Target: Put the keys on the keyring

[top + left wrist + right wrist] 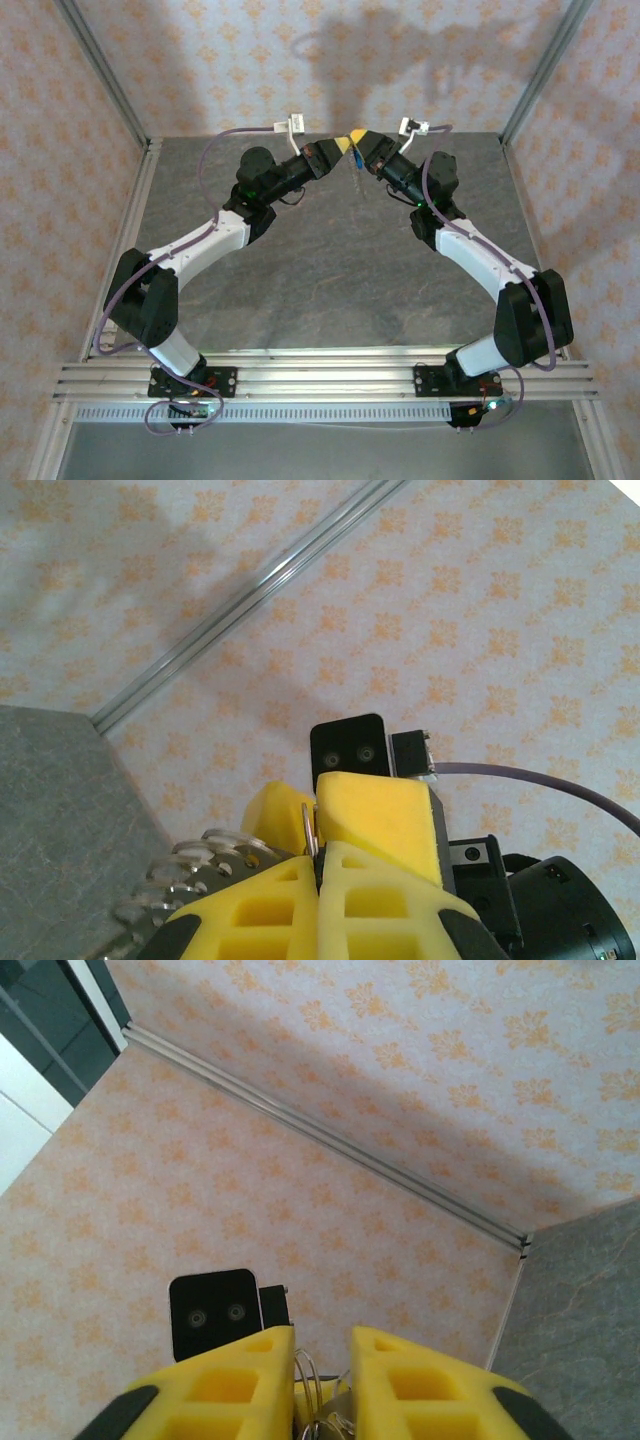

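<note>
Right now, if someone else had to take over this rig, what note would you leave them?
Left gripper: shut on the keyring, a thin metal edge pinched between its pads, held in the air.
Right gripper: tip to tip with the left, jaws slightly apart around wire loops; grip unclear.
Key: a blue speck hanging just under both grippers.
Done: ring and key are up and together.
Left: check whether the key is threaded; finish if not.
</note>
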